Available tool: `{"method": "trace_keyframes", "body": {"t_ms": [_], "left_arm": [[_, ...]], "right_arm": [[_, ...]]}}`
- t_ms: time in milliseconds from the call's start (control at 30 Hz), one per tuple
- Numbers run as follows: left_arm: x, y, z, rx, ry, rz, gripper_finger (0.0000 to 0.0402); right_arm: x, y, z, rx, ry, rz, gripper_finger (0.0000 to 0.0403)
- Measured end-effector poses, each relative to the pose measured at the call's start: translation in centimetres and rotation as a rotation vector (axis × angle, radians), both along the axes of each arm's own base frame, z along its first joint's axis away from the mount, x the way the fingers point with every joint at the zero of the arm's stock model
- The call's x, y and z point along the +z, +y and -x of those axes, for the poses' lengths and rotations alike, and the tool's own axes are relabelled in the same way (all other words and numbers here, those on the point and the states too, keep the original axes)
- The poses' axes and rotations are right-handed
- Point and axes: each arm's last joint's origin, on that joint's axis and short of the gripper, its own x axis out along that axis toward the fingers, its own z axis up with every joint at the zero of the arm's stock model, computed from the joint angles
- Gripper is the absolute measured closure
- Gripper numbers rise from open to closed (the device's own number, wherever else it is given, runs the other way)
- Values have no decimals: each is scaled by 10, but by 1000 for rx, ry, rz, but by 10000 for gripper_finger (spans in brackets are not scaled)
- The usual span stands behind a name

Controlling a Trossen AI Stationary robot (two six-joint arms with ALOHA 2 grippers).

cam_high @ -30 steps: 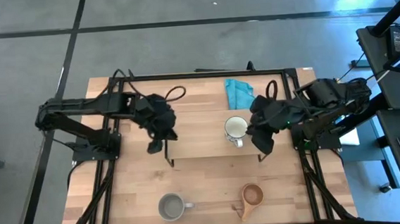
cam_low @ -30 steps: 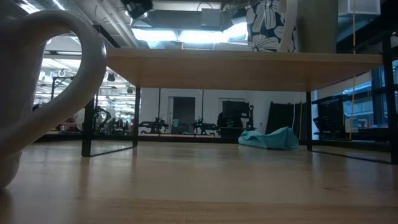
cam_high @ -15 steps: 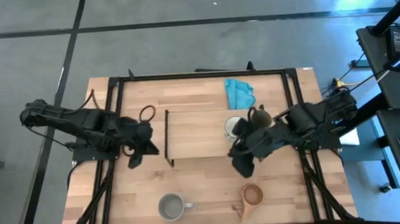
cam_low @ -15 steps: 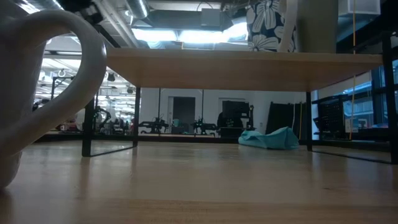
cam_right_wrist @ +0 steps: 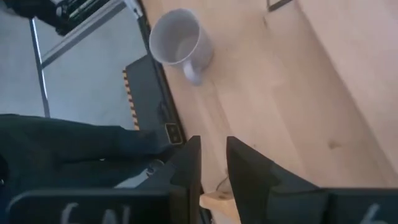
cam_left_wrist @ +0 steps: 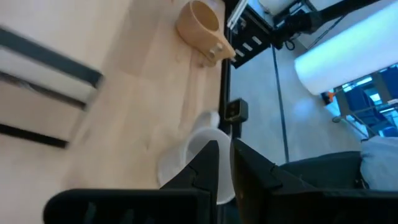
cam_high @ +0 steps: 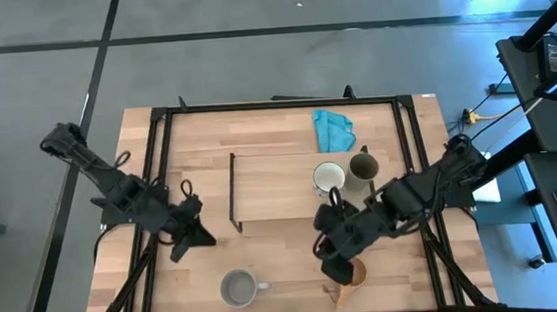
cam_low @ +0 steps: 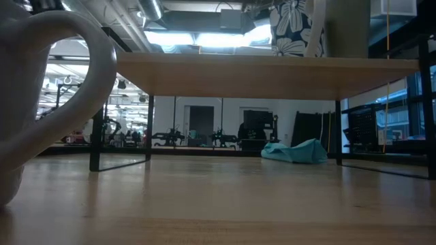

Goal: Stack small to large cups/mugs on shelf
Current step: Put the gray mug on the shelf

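Note:
The shelf [cam_high: 281, 190] stands mid-table. The white cup [cam_high: 328, 179] and the olive-green cup [cam_high: 362, 167] stand on its right end; both also show on the board in the low view [cam_low: 293, 27] [cam_low: 347, 27]. The grey mug [cam_high: 237, 289] stands on the table near the front edge. The wooden cup [cam_high: 351, 274] stands to its right, partly hidden under my right gripper [cam_high: 334, 268], whose fingers are slightly apart above it. My left gripper [cam_high: 201, 238] is shut, off the shelf's near left corner, pointing toward the grey mug [cam_left_wrist: 193, 155].
A teal cloth [cam_high: 334, 129] lies at the far edge behind the shelf. The shelf's black wire leg [cam_high: 233, 194] stands near my left gripper. The shelf's left part is bare board. The table's black frame rails run along both sides.
My left gripper has drawn back from the shelf's left end toward the table's near left, ending short of the grey mug. My right gripper has left the shelf's right end and gone toward the near edge, over the wooden cup. The olive-green cup has come into view on the shelf.

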Motion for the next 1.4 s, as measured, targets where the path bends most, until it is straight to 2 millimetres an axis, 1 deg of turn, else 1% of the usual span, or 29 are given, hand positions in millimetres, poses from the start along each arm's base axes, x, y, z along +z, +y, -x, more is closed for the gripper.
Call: {"method": "trace_keyframes", "body": {"t_ms": [100,233,400,567,667,767,900,1033,1100,1267,1400], "left_arm": [[-9,-18,1,13,54,23,366],[-22,-41,3,34,123,52,366],[-36,-66,7,38,155,65,366],[-51,-85,14,49,196,45,366],[-57,-92,18,37,213,25,366],[-62,-97,22,40,203,-9,366],[-68,-103,25,66,204,-15,366],[-77,-110,29,49,222,-50,366],[-82,-113,30,54,235,-57,366],[-95,-121,30,78,272,-55,366],[-102,-128,28,74,269,-43,366]], "right_arm": [[-6,9,-3,17,3,3,325],[-14,18,-11,6,-23,29,325],[-29,31,-33,10,-81,12,325],[-48,45,-54,-9,-123,-32,324],[-57,49,-61,-30,-112,-46,324],[-67,46,-68,-73,-93,-36,324],[-82,39,-85,-149,-84,-56,324],[-100,35,-107,-165,-100,-98,324],[-106,34,-114,-179,-94,-134,324],[-123,34,-122,-210,-45,-173,324],[-129,40,-123,-221,-22,-213,324]]}}
